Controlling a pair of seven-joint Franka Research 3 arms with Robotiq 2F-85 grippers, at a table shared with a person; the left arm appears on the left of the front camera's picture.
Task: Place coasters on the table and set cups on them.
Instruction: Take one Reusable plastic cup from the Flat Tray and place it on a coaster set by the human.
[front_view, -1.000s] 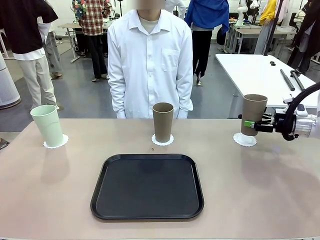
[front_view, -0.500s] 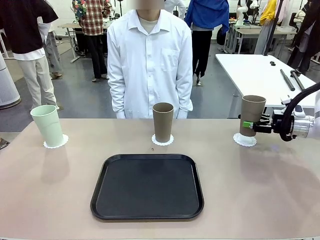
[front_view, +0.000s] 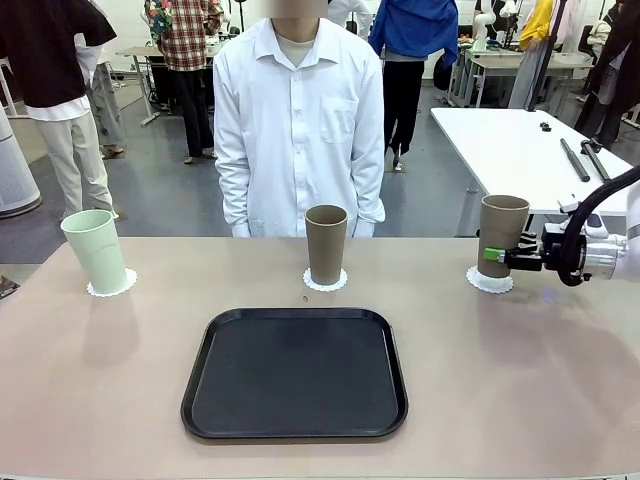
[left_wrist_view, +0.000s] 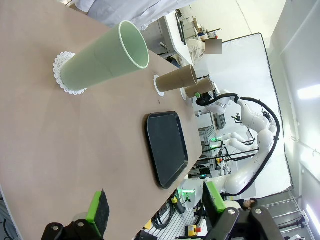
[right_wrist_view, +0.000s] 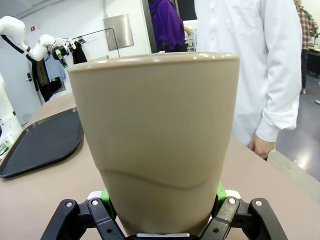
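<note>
Cups are nearly all in place: the mint green cup (front_view: 96, 250) is standing on its coaster (front_view: 111, 286) at the left, the middle brown cup (front_view: 325, 245) is standing on the middle coaster (front_view: 325, 282) in front of the person (front_view: 298, 120), and the black tray (front_view: 295, 372) is lying bare on the table (front_view: 540, 380). Only the third brown cup (front_view: 500, 235) is left — the right gripper (front_view: 503, 254) is clamping it low on its side, reaching in level from the right edge, and the cup is sitting upright over the right coaster (front_view: 489, 280), just above it. What is remaining, I judge, is lowering the cup the last bit onto the coaster, then letting go. The left gripper (left_wrist_view: 155, 212) is hanging with its fingers spread and empty, near the table edge, well apart from the mint green cup.
</note>
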